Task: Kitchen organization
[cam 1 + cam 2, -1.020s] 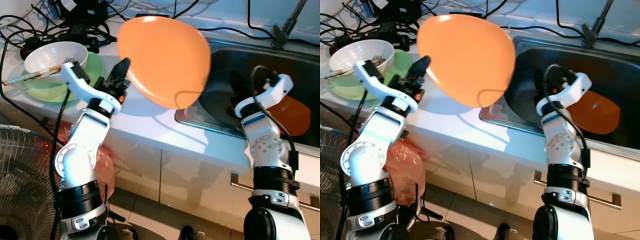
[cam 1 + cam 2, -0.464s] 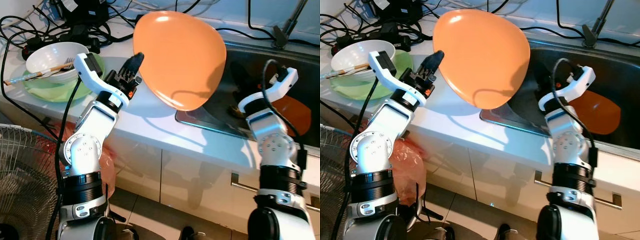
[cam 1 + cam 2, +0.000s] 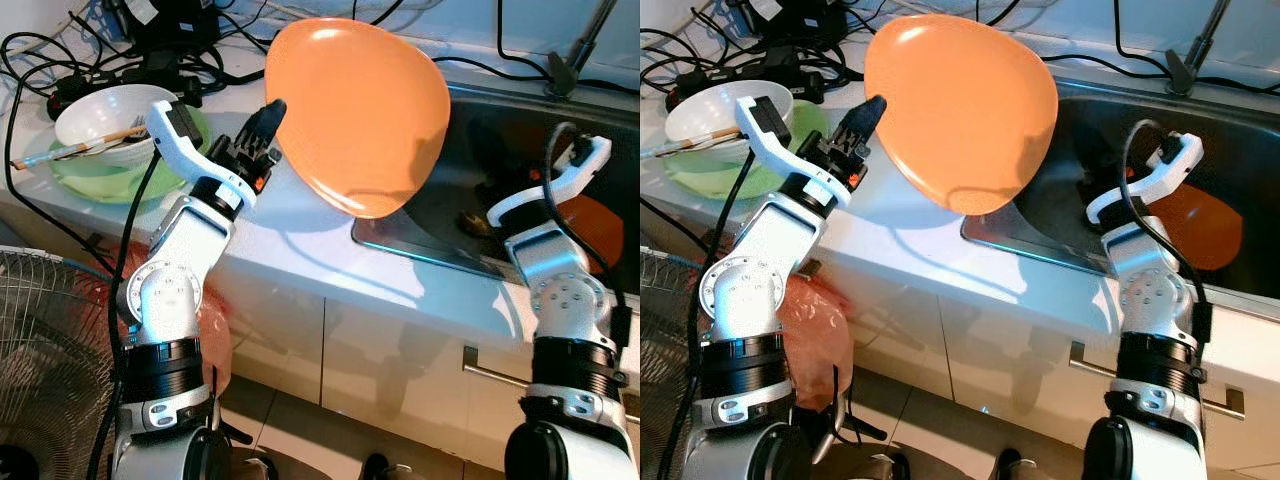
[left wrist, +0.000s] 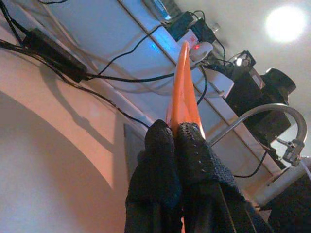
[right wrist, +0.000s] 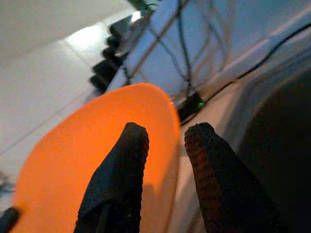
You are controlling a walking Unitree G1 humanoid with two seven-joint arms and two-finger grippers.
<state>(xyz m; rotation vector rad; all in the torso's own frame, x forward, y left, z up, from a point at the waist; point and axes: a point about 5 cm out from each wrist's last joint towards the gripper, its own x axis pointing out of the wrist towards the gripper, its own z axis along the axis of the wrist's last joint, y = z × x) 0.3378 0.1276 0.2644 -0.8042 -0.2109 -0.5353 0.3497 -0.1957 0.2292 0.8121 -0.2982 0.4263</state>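
Between the left gripper's [image 4: 175,141] pinched fingertips: rim of the orange plate [image 3: 360,110], held aloft and tilted, ahead of the gripper over the counter edge [image 3: 300,230] beside the sink [image 3: 520,140]. Right gripper [image 5: 165,141] fingers parted, empty, raised above the sink; a second orange plate [image 3: 590,225] lies beyond it. Step judged: carrying the plate. Next likely calls for lowering it to a resting spot while keeping the rim pinch firm.
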